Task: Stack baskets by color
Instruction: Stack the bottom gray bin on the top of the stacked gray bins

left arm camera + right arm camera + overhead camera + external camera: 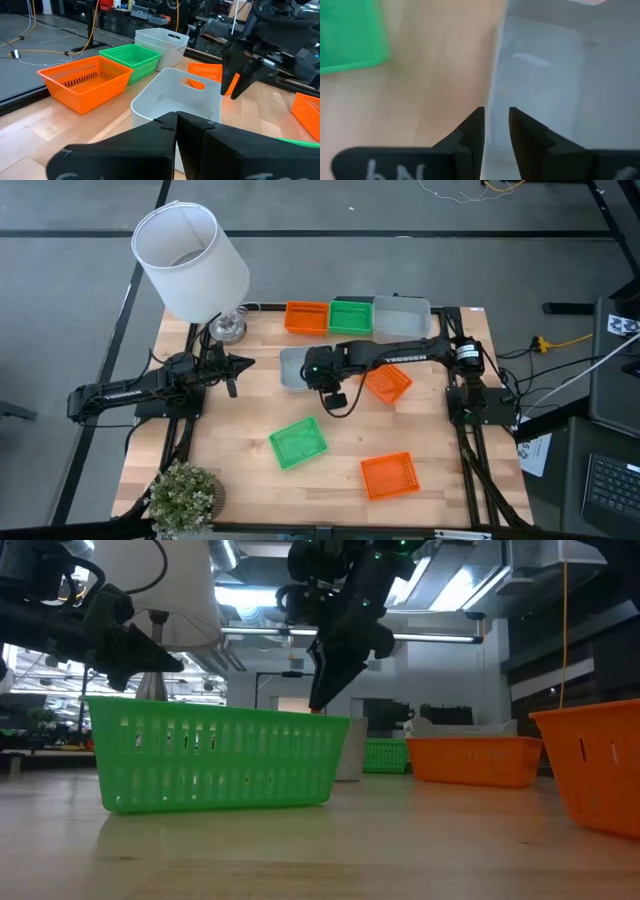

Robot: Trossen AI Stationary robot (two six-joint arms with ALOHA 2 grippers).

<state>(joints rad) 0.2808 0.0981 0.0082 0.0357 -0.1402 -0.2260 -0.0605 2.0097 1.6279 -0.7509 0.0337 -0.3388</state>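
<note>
A pale grey-white basket (295, 370) (175, 102) stands on its base at mid-table. My right gripper (331, 391) (496, 127) hangs open above that basket's near wall (495, 100), pointing steeply down, one finger over each side of the rim. It shows no contact. Orange (306, 317), green (350, 315) and grey-white (402, 318) baskets stand in a row at the far edge. Loose on the table are an orange basket (388, 383), a green one (297, 442) and another orange one (389, 476). My left gripper (240, 363) (176, 120) waits shut at the left, pointing level.
A white lampshade (190, 260) on a glass lamp base (227, 327) stands at the far left corner. A potted plant (183, 495) sits at the near left corner. Bare wood (240, 430) lies between the left arm and the green basket.
</note>
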